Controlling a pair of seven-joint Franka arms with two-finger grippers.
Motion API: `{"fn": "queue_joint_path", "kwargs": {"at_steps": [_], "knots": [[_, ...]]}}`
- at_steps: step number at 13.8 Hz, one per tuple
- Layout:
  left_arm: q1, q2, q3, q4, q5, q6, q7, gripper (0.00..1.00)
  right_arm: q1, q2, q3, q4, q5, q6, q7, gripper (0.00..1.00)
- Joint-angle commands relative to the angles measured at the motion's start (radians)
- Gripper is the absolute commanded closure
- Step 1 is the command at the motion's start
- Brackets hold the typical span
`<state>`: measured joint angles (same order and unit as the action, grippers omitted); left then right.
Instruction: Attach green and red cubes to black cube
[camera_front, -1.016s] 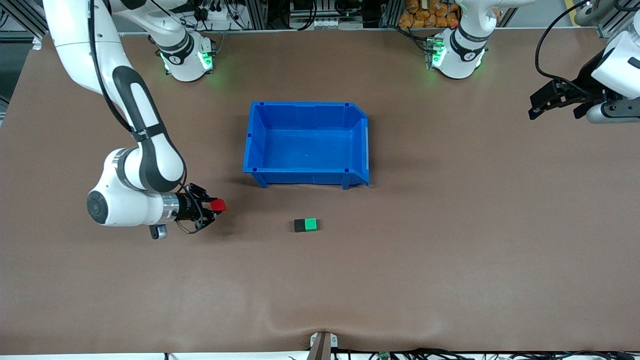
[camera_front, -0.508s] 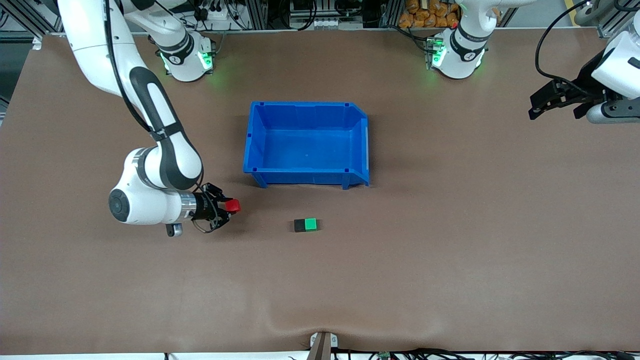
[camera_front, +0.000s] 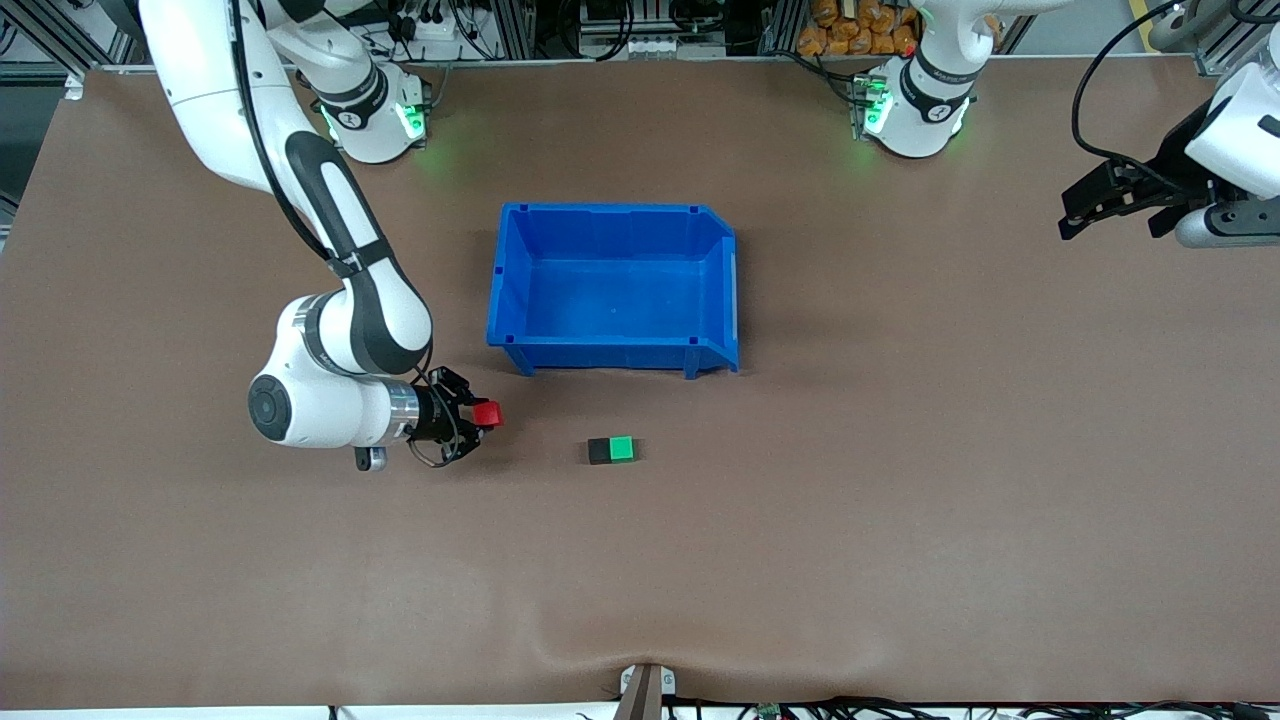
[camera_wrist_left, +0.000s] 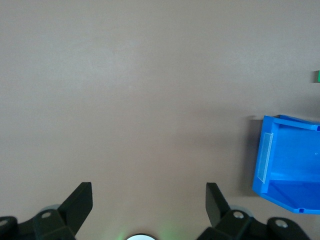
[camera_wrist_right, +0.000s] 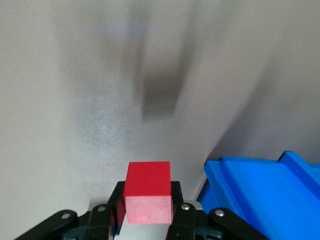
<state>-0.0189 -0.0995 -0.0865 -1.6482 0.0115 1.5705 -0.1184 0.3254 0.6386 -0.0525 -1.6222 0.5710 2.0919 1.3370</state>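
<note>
Between the right gripper jaws sits the red cube, clenched; left gripper waits released.

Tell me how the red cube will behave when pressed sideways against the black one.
The red cube looks rigid, flat-faced, so it should neither bend nor roll. The right gripper grips it low; it may twist.

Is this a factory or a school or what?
It looks like a robot lab or test workshop. Two white robot arms are bolted to a big brown table; the right gripper holds a red cube, beside a blue bin. Cables and metal frames line the table's edge.
</note>
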Motion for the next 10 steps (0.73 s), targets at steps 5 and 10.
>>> {"fn": "queue_joint_path", "kwargs": {"at_steps": [5, 10], "knots": [[0.024, 0.000, -0.002, 0.002, -0.011, 0.008, 0.016, 0.00, 0.041, 0.064, -0.007, 0.073, 0.021, 0.082, 0.085, 1.00], [0.022, 0.000, -0.002, 0.004, -0.013, 0.009, 0.016, 0.00, 0.060, 0.098, -0.007, 0.123, 0.023, 0.083, 0.154, 1.00]]}}
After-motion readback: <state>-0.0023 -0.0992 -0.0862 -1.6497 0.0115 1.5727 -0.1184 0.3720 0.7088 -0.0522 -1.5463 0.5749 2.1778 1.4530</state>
